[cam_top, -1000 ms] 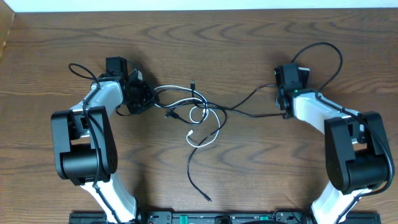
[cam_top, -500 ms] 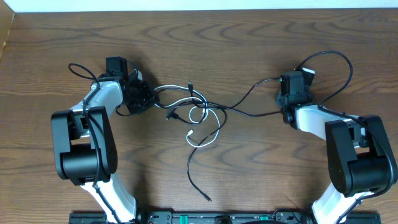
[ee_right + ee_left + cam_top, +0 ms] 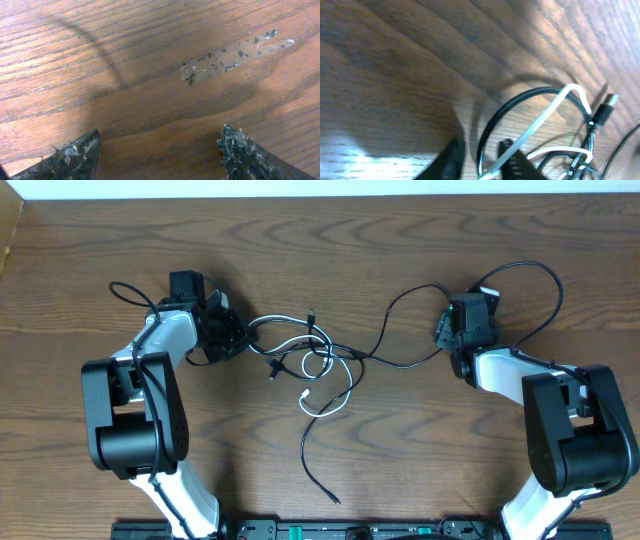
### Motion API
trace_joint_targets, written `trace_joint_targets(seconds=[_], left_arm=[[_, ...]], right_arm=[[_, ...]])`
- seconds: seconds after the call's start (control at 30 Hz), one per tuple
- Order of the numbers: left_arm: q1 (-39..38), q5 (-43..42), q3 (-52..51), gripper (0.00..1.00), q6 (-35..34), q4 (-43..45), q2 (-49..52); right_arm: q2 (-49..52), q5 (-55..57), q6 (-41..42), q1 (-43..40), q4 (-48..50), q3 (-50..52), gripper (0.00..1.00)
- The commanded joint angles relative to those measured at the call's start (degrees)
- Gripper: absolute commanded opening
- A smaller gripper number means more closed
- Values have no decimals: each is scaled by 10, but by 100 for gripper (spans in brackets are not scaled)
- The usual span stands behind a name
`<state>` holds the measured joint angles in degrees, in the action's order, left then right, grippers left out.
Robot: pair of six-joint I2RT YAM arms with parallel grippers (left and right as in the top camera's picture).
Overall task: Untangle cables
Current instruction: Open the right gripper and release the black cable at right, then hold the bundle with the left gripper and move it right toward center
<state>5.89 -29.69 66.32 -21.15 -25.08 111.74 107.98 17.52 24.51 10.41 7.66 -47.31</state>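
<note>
No readable text, label, brand, number or sign on the table (image 3: 330,240), the cables (image 3: 318,358), the left arm (image 3: 135,415) or the right arm (image 3: 570,425).

Your overhead view is evenly lit and sharp. The desk (image 3: 330,240) shows clear grain without glare, and the arms cast only short, soft shadows. Your left wrist view is blurred only in places. The white cable (image 3: 540,120) and black cable (image 3: 530,90) show clear edges, a pale sheen lies on the wood at top right, and a dark shadow pools around the left hand (image 3: 479,162). Your right wrist view is crisper, with a broad shadow across the middle above the right hand (image 3: 160,155).
</note>
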Motion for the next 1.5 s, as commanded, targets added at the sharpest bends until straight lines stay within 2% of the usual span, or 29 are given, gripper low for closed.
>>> trace_joint_targets(seconds=[0.0, 0.1, 0.2, 0.37, 0.6, 0.77, 0.97, 1.17, 1.23, 1.27, 1.37, 1.4, 1.43, 1.47], left_arm=[[2, 19, 2, 39, -2, -3, -6], [2, 19, 2, 50, -2, -3, -6], [2, 9, 2, 50, -2, -3, -6], [1, -96, 2, 52, 2, 10, -6], [1, -209, 2, 56, 44, 33, -6], [-7, -212, 2, 56, 48, 35, -7], [-48, -101, 2, 58, 48, 31, -25], [-106, 68, 2, 58, 48, 15, -68], [-122, 114, 2, 49, 48, 10, -79], [-131, 131, 2, 40, 48, 8, -83], [-147, 144, 2, 19, 48, 9, -84], [-151, 144, 2, 8, 48, 10, -84], [-153, 144, 2, 8, 48, 11, -84], [-154, 143, 2, 7, 48, 12, -84]], right_arm=[[69, -85, 7, 2, -50, 52, 78], [69, -85, 7, 2, -50, 52, 79], [69, -85, 7, 2, -50, 52, 77], [69, -85, 7, 2, -50, 52, 77], [69, -85, 7, 2, -50, 52, 78], [69, -91, 4, 2, -50, 52, 80], [69, -92, 2, 2, -48, 52, 81], [69, -94, 2, 2, -41, 52, 81], [69, -94, 2, 2, -40, 52, 80], [69, -94, 3, 2, -39, 52, 80], [69, -94, 3, 2, -37, 52, 77], [69, -94, 3, 2, -36, 52, 75], [69, -94, 3, 2, -35, 52, 72], [69, -95, 3, 2, -34, 52, 63]])
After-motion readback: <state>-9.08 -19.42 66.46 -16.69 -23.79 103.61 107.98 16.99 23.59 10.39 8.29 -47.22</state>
